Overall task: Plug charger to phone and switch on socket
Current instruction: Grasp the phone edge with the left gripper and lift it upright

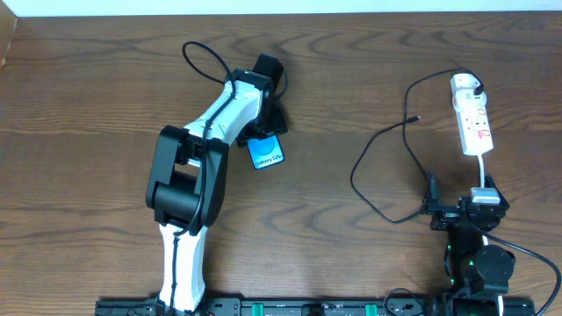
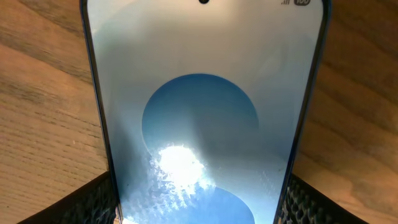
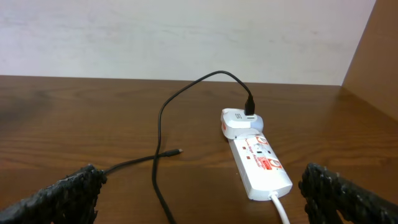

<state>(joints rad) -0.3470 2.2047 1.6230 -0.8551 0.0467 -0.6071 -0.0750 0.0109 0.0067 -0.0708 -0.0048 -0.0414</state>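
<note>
**One name legible, one number cut short**

In the overhead view, the phone (image 1: 267,154) shows white lettering on its bright blue screen: "Galaxy S25", running slantwise with the tilted handset. In the left wrist view the same screen fills the frame. At its top right corner sit small signal bars and a battery badge that seems to read "100", though the frame edge cuts through it. In the right wrist view, the socket (image 3: 261,165) carries red markings and a red label on its white top, all too small to read. Faint grey print on the plug (image 3: 239,123) is likewise illegible.
</note>
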